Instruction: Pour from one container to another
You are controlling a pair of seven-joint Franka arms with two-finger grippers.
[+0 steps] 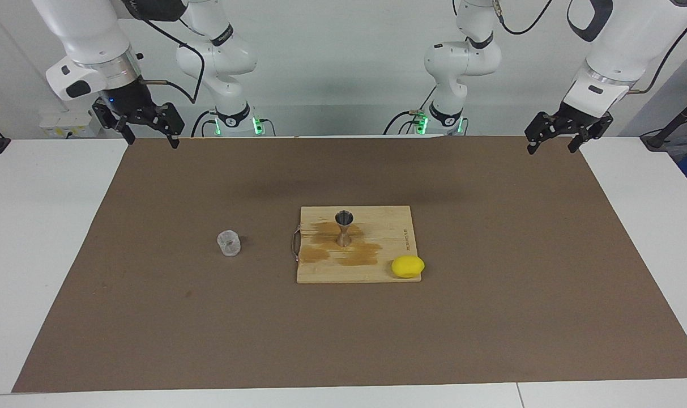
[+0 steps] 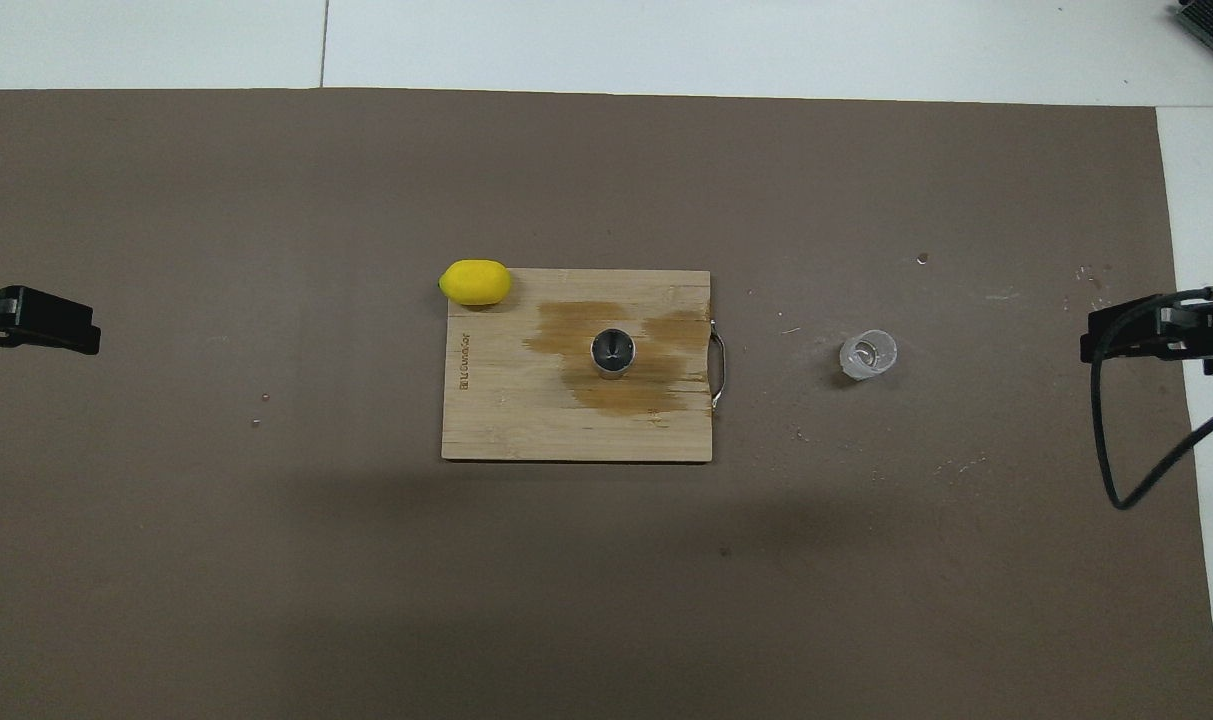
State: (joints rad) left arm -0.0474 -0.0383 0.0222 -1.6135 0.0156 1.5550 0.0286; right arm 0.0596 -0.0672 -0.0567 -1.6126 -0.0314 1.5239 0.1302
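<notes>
On board: jigger upright, centre. Beside board, toward right arm's end: glass cup. Well clear of board: left gripper, right gripper, both spread, empty.

The glass cup stands alone on the brown mat, left of the middle of the facing view, with bare mat all around it. The wooden board sits well apart from it, in the middle. On the board, the metal jigger stands upright, and a lemon sits at the board's lower right corner.
</notes>
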